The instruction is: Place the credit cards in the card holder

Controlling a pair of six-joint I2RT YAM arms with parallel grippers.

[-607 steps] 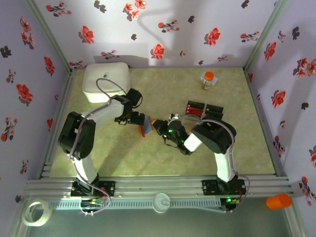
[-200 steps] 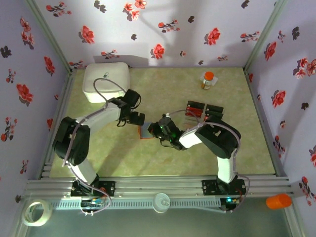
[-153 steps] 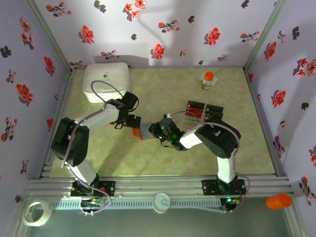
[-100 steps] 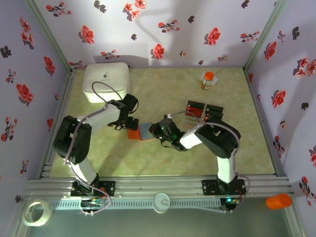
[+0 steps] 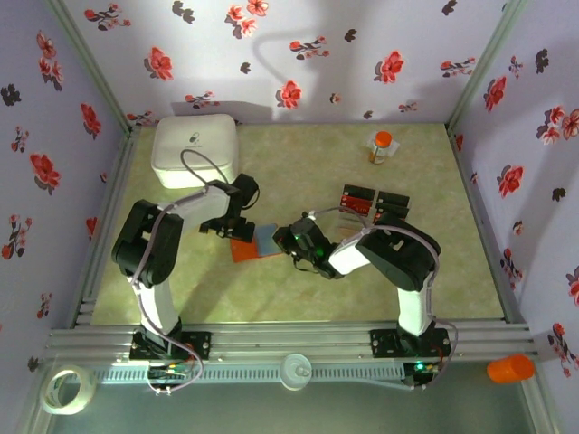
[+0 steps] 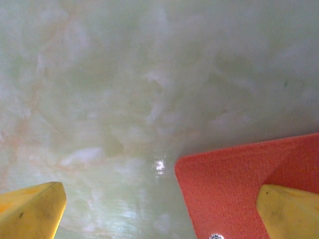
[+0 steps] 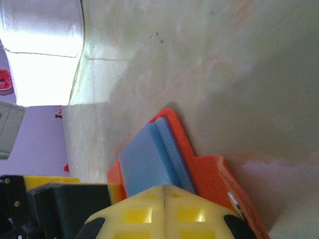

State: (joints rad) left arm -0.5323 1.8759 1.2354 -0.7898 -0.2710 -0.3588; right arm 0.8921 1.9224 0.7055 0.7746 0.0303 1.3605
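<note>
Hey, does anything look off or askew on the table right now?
Nothing spilled or damaged. The card holder lies open, askew on the table, between the open left gripper and shut right gripper.

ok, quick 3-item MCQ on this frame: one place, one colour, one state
1. The loose credit cards lie:
A) left of the card holder
B) right of it
C) on top of it

2. The card holder's inner pockets are:
A) blue-grey
B) green
C) black

3. The left pincer is:
A) shut on a card
B) shut, empty
C) open wide

Key:
1 B: the top view has the red and black cards lying to the right of the holder.
2 A: the right wrist view shows blue-grey pockets inside the orange cover.
3 C: its yellow fingertips stand far apart in the left wrist view.
</note>
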